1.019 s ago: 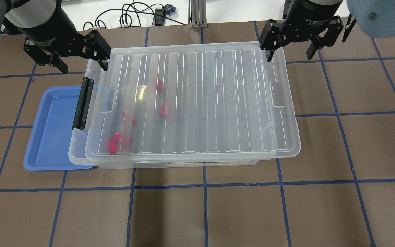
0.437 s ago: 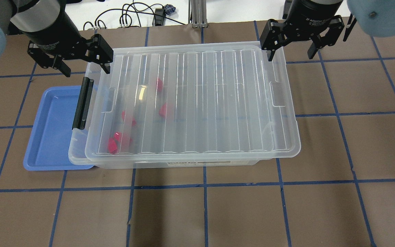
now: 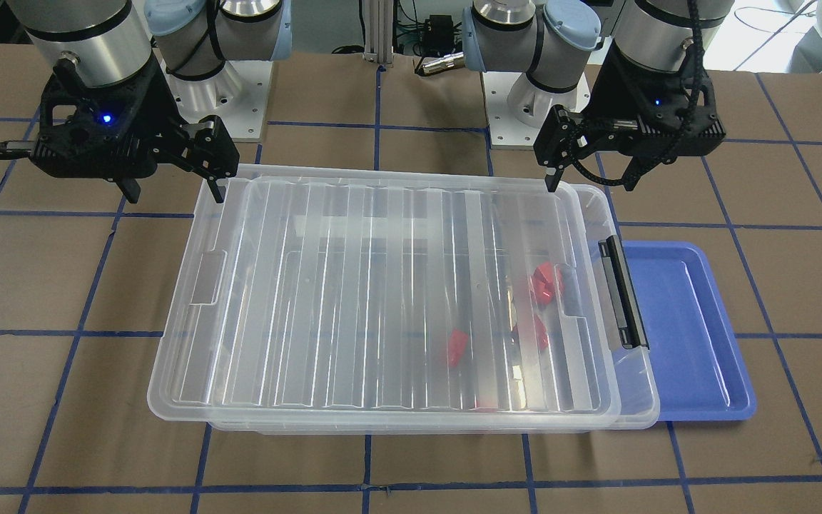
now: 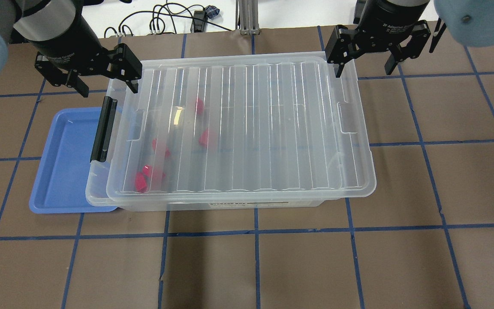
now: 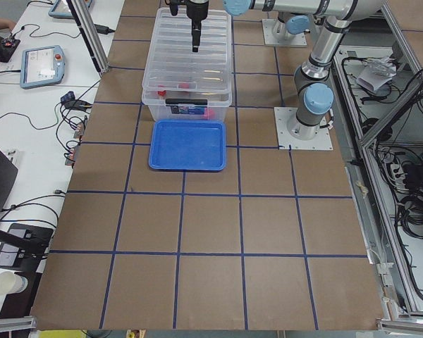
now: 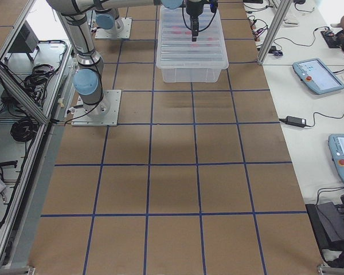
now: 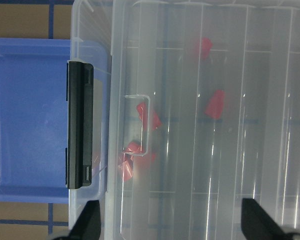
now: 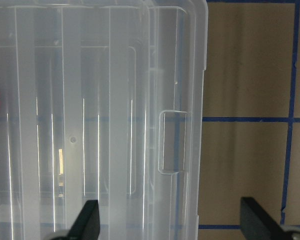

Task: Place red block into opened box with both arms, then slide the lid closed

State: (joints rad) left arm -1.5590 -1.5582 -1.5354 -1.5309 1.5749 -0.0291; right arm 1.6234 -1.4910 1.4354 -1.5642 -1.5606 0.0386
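Observation:
The clear box (image 4: 96, 194) stands mid-table with its ribbed lid (image 4: 251, 128) lying on top, shifted a little toward the right. A narrow strip stays uncovered by the black latch (image 4: 103, 128). Several red blocks (image 4: 205, 138) lie inside toward the latch end and show through the lid (image 7: 216, 104). My left gripper (image 4: 106, 86) hangs open above the box's far left corner (image 3: 589, 182), touching nothing. My right gripper (image 4: 363, 69) hangs open above the far right corner (image 3: 174, 191), with the lid's handle notch (image 8: 172, 142) below it.
A blue tray (image 4: 64, 163) lies partly under the box's latch end. Cables run along the table's far edge (image 4: 161, 21). Brown table surface with blue tape lines (image 4: 255, 266) surrounds the box.
My left gripper has drifted slightly to the right near the box's corner. The right gripper, lid, box and blocks look the same.

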